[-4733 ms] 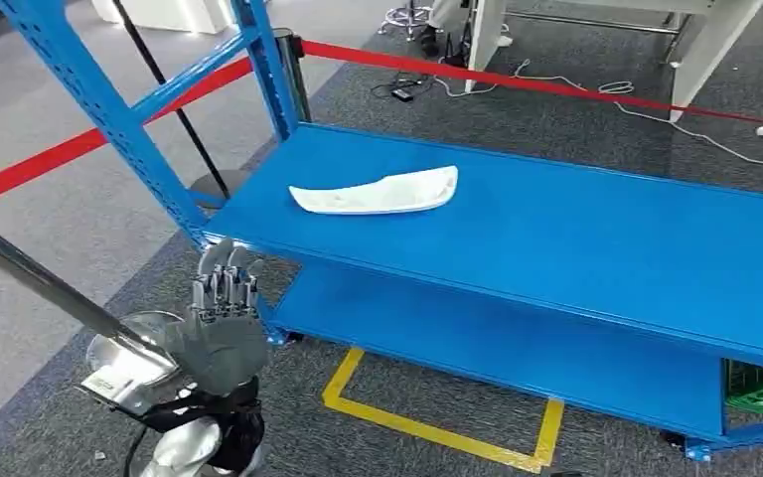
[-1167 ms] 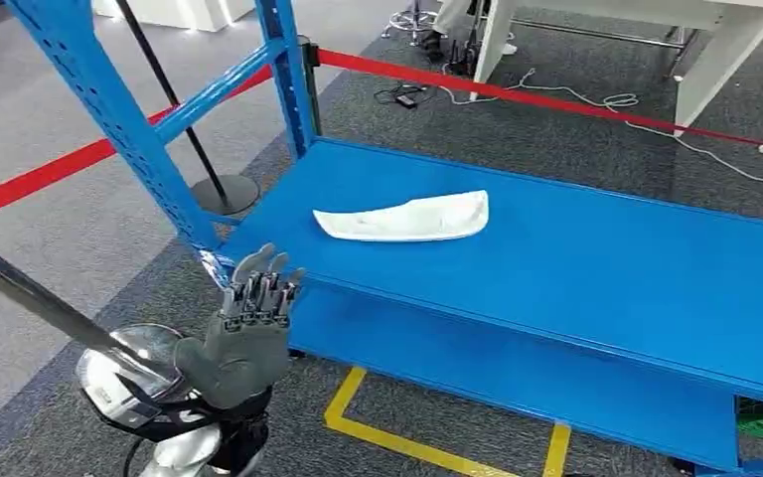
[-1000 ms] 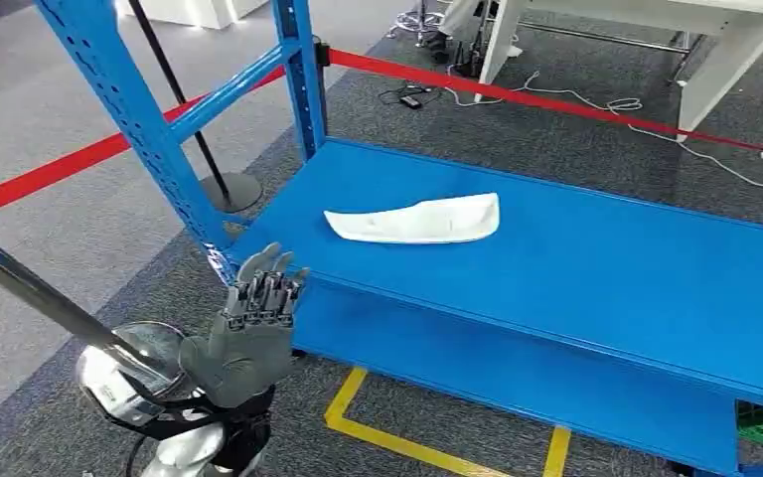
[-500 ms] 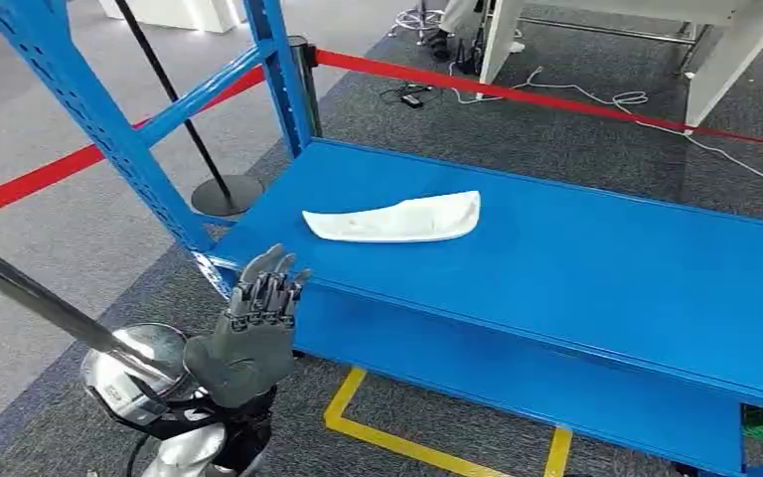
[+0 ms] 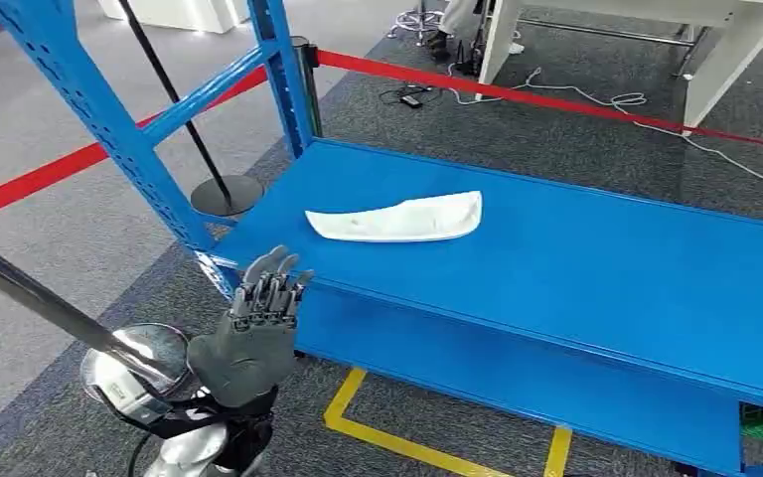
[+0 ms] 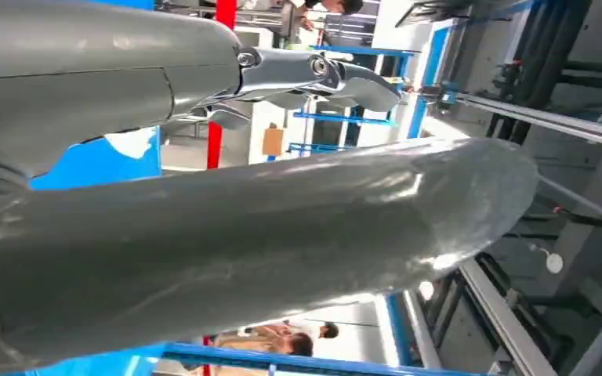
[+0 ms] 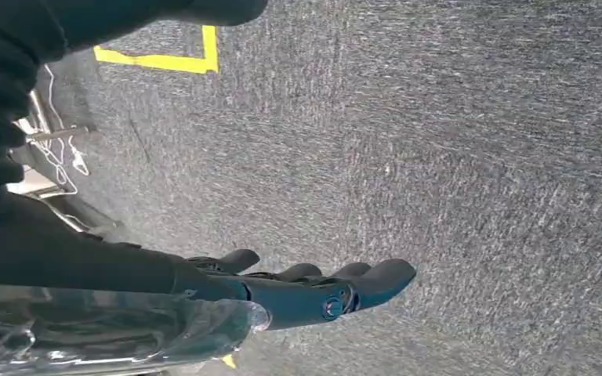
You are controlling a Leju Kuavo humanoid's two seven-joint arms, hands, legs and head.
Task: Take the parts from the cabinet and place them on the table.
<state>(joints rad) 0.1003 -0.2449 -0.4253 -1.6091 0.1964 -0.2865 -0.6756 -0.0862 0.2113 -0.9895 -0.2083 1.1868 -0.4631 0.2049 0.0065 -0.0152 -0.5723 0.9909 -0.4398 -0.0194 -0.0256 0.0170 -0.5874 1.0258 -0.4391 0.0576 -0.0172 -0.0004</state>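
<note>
White, long, curved plastic part (image 5: 394, 218) lies flat on the upper blue metal shelf (image 5: 596, 268) of the cabinet, towards its left end, near the blue perforated steel upright (image 5: 109, 129). No robot hand touches it. The left robot hand (image 5: 253, 333) is raised just in front of the shelf's near-left corner, fingers extended and slightly spread, holding nothing; the part is well apart from it, further back on the shelf. The right robot hand (image 7: 313, 290) hangs over the grey carpet floor (image 7: 455, 157), fingers fairly straight, empty. Task status, as judged: no pick-up made; reach, grasp, carry and placement on the counter all remain. Compared with the frame from about a second ago, the left robot hand holds almost the same raised pose; the scene has shifted slightly, which indicates camera movement, not part movement.
</note>
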